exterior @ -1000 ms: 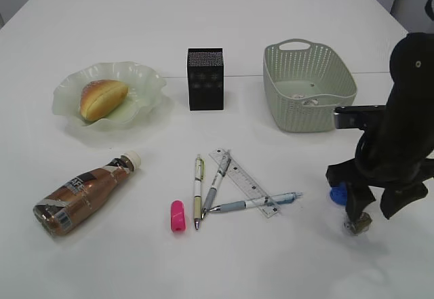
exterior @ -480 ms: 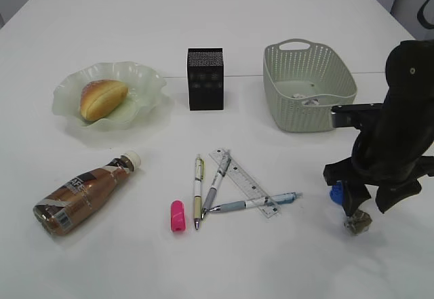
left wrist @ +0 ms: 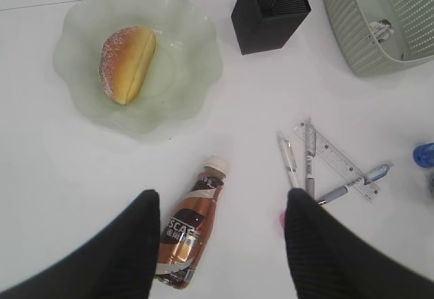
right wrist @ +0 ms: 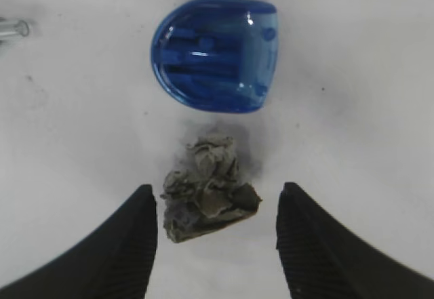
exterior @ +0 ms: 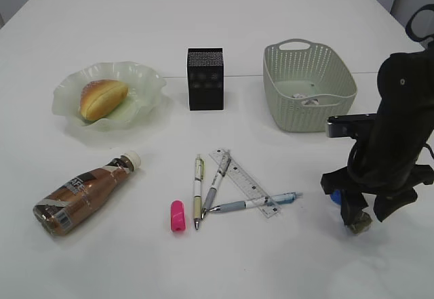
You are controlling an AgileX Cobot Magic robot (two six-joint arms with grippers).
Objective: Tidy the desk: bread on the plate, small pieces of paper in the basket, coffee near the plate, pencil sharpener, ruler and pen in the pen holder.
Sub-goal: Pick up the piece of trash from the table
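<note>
My right gripper (right wrist: 217,189) stands open, straddling a grey crumpled piece of paper (right wrist: 207,190) on the table without touching it. A blue pencil sharpener (right wrist: 215,53) lies just beyond. The left gripper (left wrist: 222,194) is open and empty, high above the lying coffee bottle (left wrist: 191,226). The bread (exterior: 103,98) rests on the green plate (exterior: 148,82). Pens (exterior: 198,189) and the clear ruler (exterior: 245,181) lie crossed mid-table. The black pen holder (exterior: 205,78) stands behind them. The basket (exterior: 308,85) holds a paper scrap (exterior: 309,100).
A pink oblong object (exterior: 178,215) lies left of the pens. The right arm (exterior: 397,136) stands close to the basket's near right corner. Bare table runs along the front edge and behind the pen holder.
The right arm has shifted a little to the left and settled over the crumpled paper. Its fingers keep the same spread. Nothing on the table has moved.
</note>
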